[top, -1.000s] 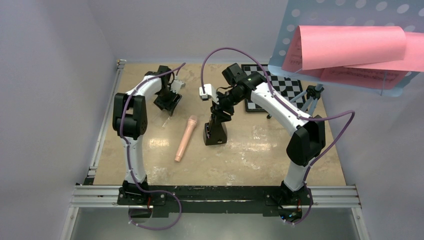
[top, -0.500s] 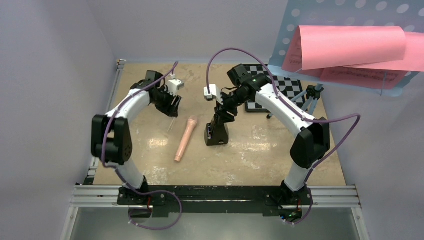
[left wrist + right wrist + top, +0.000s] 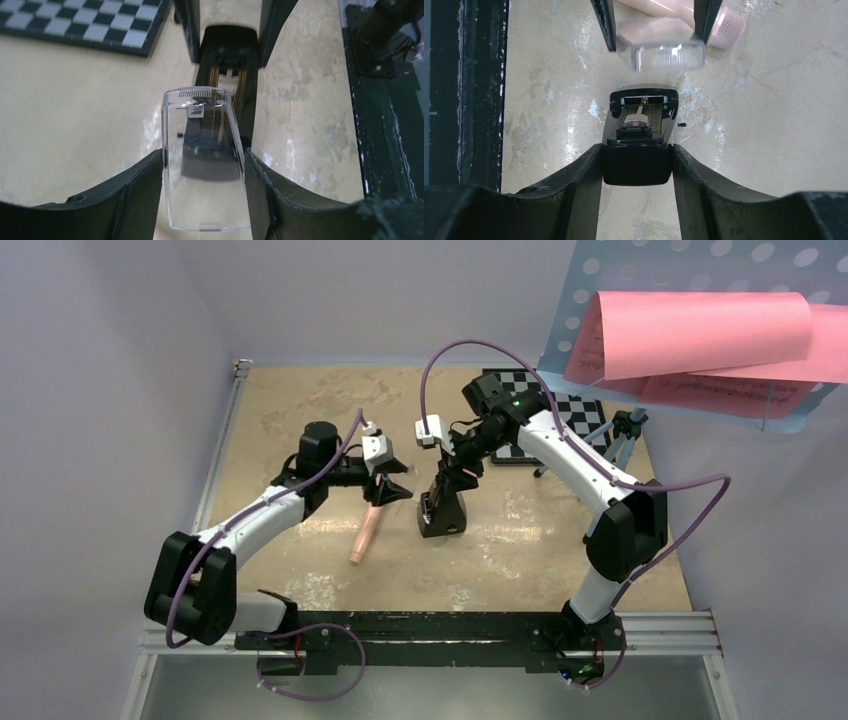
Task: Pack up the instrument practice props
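Note:
The black pyramid metronome (image 3: 440,512) stands mid-table with its front open and its pendulum showing. My right gripper (image 3: 452,477) is shut on its top (image 3: 638,160). My left gripper (image 3: 390,486) is shut on a clear plastic metronome cover (image 3: 204,160) and holds it just left of the metronome (image 3: 227,60), facing its open front. The cover also shows in the right wrist view (image 3: 667,54). The peach-pink microphone (image 3: 365,532) lies under the left gripper. The light-blue music stand (image 3: 690,265) holds pink pages (image 3: 700,335) at the back right, on a tripod (image 3: 622,435).
The black-and-white chessboard (image 3: 560,415) lies at the back right, behind the right arm, and shows in the left wrist view (image 3: 85,22). The metal rail (image 3: 430,630) runs along the near table edge. Purple cables loop over both arms.
My left arm has swung from the back left to the centre, bringing the clear cover up beside the metronome. My right gripper has stayed shut on the metronome, which shifted slightly right.

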Motion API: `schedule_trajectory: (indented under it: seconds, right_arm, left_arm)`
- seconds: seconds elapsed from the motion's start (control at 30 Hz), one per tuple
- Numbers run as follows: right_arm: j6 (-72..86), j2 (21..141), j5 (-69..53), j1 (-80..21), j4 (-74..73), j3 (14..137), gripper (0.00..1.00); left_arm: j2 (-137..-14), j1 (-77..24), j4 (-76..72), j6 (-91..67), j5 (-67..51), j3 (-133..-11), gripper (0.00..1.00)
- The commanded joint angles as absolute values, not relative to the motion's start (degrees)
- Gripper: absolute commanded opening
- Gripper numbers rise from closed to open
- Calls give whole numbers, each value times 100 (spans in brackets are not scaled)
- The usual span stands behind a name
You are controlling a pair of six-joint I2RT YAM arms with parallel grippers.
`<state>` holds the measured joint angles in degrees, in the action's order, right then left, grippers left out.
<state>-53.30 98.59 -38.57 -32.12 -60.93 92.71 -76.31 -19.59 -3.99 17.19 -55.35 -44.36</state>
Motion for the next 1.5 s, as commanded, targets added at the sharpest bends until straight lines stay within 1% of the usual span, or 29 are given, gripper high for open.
schedule_trajectory:
  seconds: [0.0, 0.2, 0.4, 0.67, 1.1, 1.2, 1.37, 1.47]
  right_arm:
    - [-5395, 9819, -3880, -3207, -7009, 9016, 0]
    - [-5219, 9889, -4031, -3208, -7102, 9098, 0]
    - [-5012, 9965, -4158, -3205, -7147, 9271, 0]
    - [-4659, 10022, -4345, -3201, -7150, 9395, 0]
    - [-4737, 9978, -4357, -3189, -7163, 9231, 0]
    - [-4706, 9929, -4341, -3183, -7142, 9154, 0]
    - [-4628, 9914, -4321, -3192, -7041, 9070, 0]
    - [-4586, 9931, -4296, -3194, -7032, 9096, 0]
  left_arm:
    - [-7844, -2317, -3306, 997, -6044, -4262, 0]
    - [-8361, -2542, -5094, 426, -6298, -4126, 0]
    - [-8616, -2553, -6118, 40, -6259, -3785, 0]
    - [-8784, -2740, -6531, -407, -6020, -3542, 0]
    - [-8991, -3196, -7006, -298, -5231, -3024, 0]
    - [-8823, -3199, -7557, -477, -4954, -2763, 0]
    - [-8116, -3334, -7390, -404, -4677, -2512, 0]
    - [-8216, -3513, -7536, -259, -4355, -2320, 0]
